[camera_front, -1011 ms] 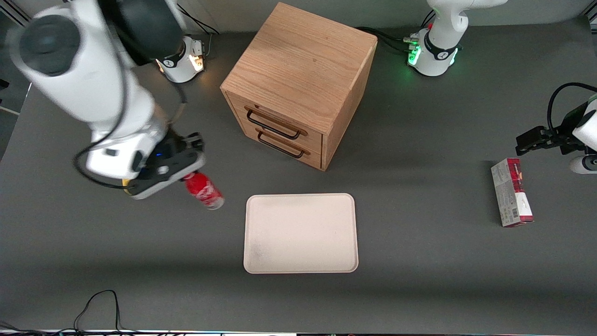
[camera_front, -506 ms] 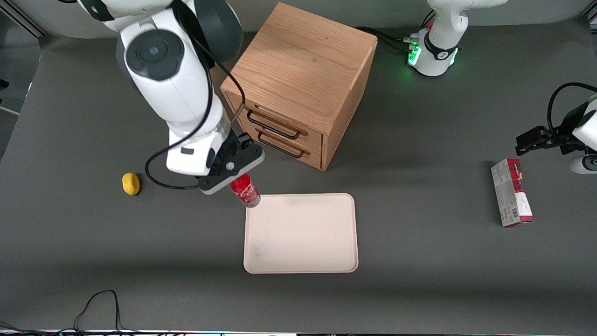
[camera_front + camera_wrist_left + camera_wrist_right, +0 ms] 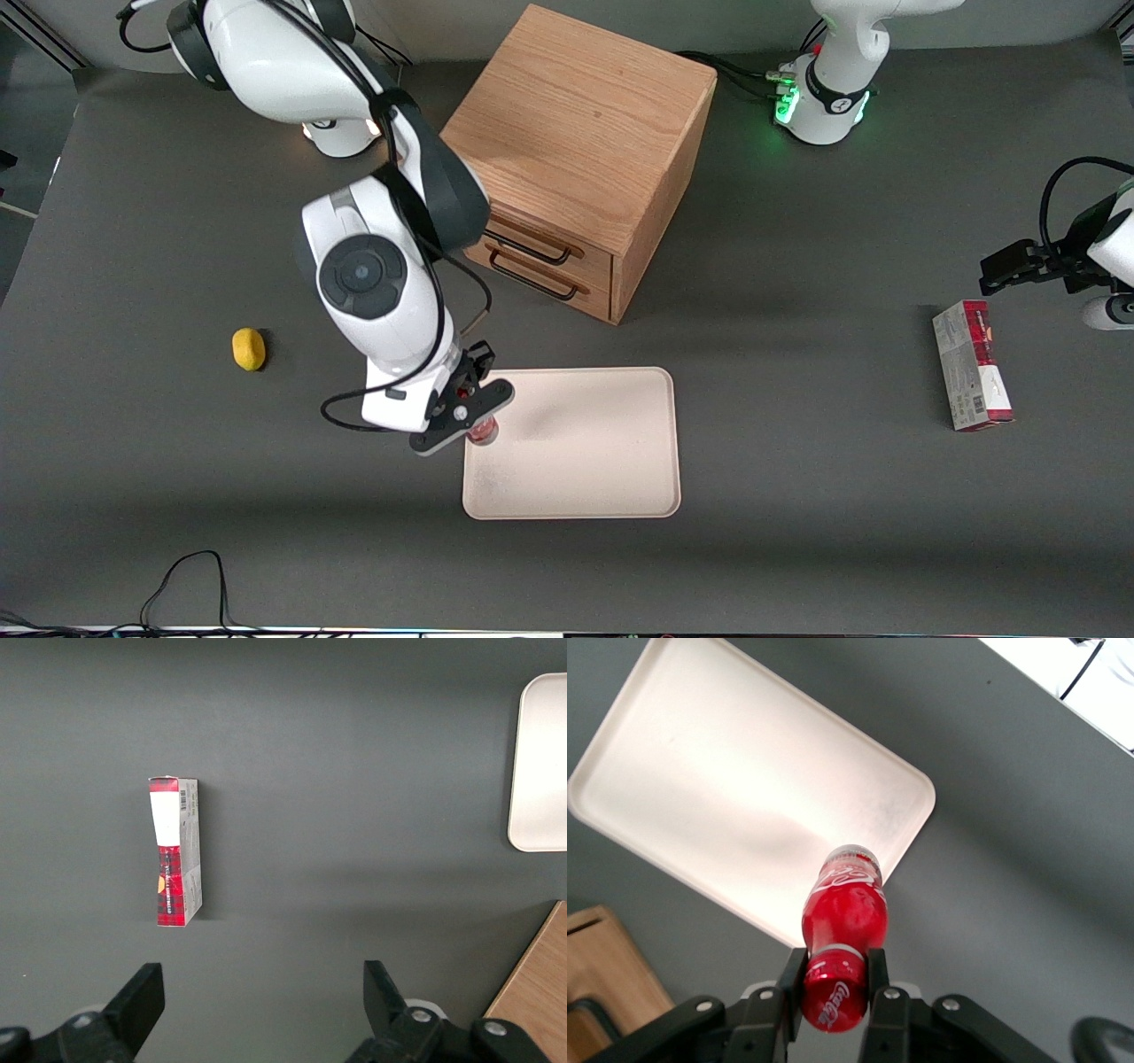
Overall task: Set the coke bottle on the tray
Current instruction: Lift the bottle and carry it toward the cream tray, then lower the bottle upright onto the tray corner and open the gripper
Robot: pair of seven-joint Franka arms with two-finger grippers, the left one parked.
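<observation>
Lying on the dark grey desk [image 3: 797, 532] toward the working arm's end is a small yellow lemon-shaped object [image 3: 249, 349]. The black two-finger gripper [image 3: 472, 416] clasps the slim red coke bottle [image 3: 842, 921] near its cap, hanging over the edge of the flat cream-white rectangular tray [image 3: 585, 461], which is nearer the camera than the wooden two-drawer cabinet [image 3: 576, 151]. A red-and-grey rectangular carton [image 3: 972, 365] lies toward the parked arm's end.

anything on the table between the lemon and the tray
In the front view, the gripper holding the coke bottle hangs at the tray edge nearest the lemon; otherwise only bare table shows between them.
</observation>
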